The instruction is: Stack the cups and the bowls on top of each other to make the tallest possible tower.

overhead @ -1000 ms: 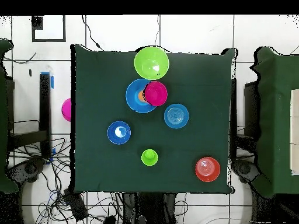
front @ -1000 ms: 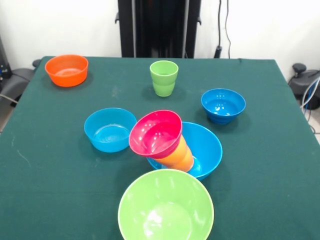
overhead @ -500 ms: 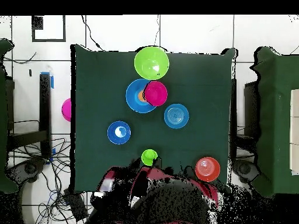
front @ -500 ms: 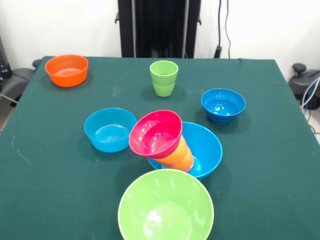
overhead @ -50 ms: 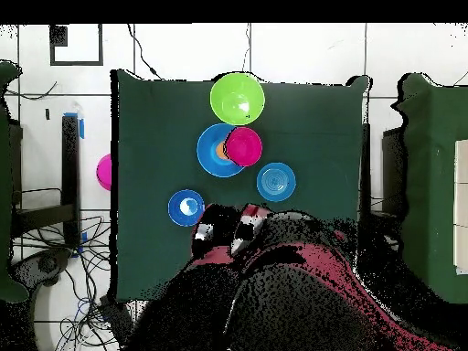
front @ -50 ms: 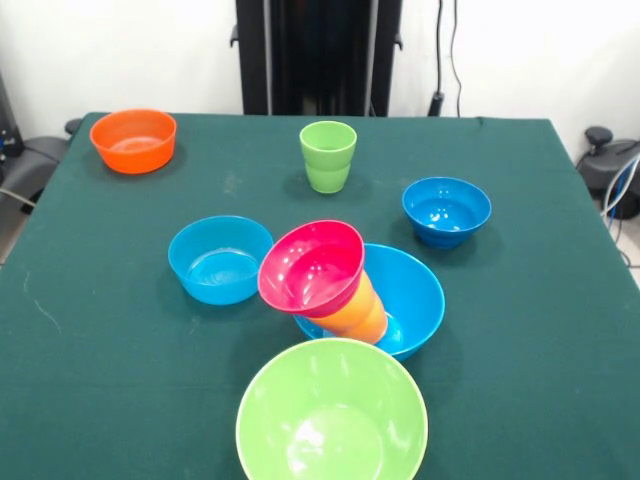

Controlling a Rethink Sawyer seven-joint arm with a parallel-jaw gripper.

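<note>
- The large blue bowl (front @ -50 ms: 405,300) is seen at the middle of the green desk (front @ -50 ms: 540,330), with the orange-yellow cup (front @ -50 ms: 362,312) tilted inside it.
- The pink-red bowl (front @ -50 ms: 312,266) is perched on that cup, tipped toward the camera.
- The lime green bowl (front @ -50 ms: 332,412) is placed at the near edge, just beside the stack.
- Two small blue bowls (front @ -50 ms: 220,260) (front @ -50 ms: 446,211) flank the stack; the light green cup (front @ -50 ms: 328,155) and orange bowl (front @ -50 ms: 133,140) are set farther back.
- In the overhead view the tool (overhead @ -50 ms: 228,228) is seen above the desk near one small blue bowl; it is spread.
</note>
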